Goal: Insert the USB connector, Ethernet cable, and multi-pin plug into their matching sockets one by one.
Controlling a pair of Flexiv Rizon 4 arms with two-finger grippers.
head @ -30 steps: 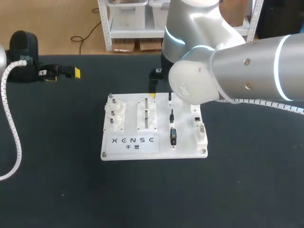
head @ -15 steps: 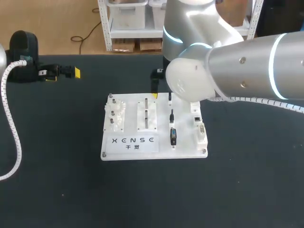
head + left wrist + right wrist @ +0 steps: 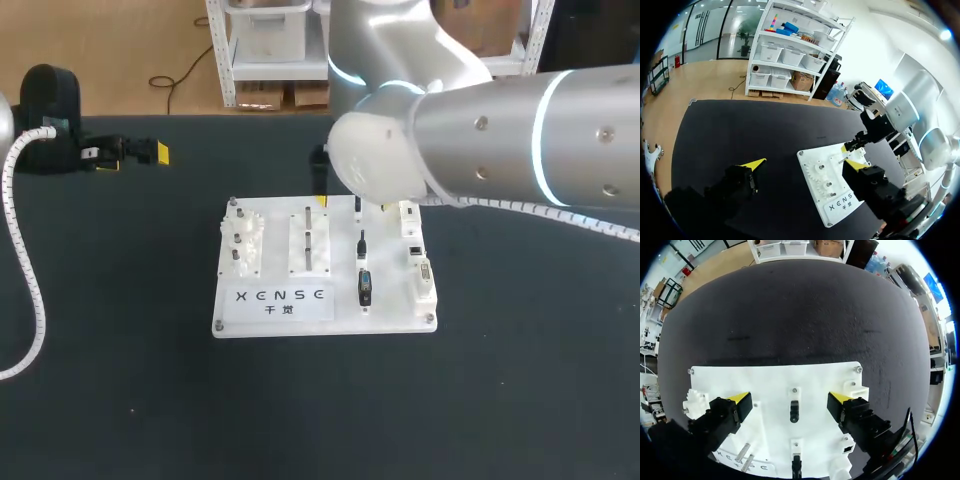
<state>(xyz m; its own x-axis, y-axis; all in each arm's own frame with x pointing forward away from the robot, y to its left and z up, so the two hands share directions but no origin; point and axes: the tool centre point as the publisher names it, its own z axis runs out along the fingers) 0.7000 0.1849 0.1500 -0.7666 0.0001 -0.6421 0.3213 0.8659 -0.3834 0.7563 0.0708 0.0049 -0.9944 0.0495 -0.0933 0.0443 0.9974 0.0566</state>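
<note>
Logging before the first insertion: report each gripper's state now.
Left gripper: open, holding nothing.
Right gripper: open, holding nothing, over the flat white plastic socket board.

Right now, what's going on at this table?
The right arm reaches over the white board. The right gripper hovers open above a small black connector on the board, gripping nothing. The left gripper is open and empty too, off to the side over the black table. No insertion is under way yet.
</note>
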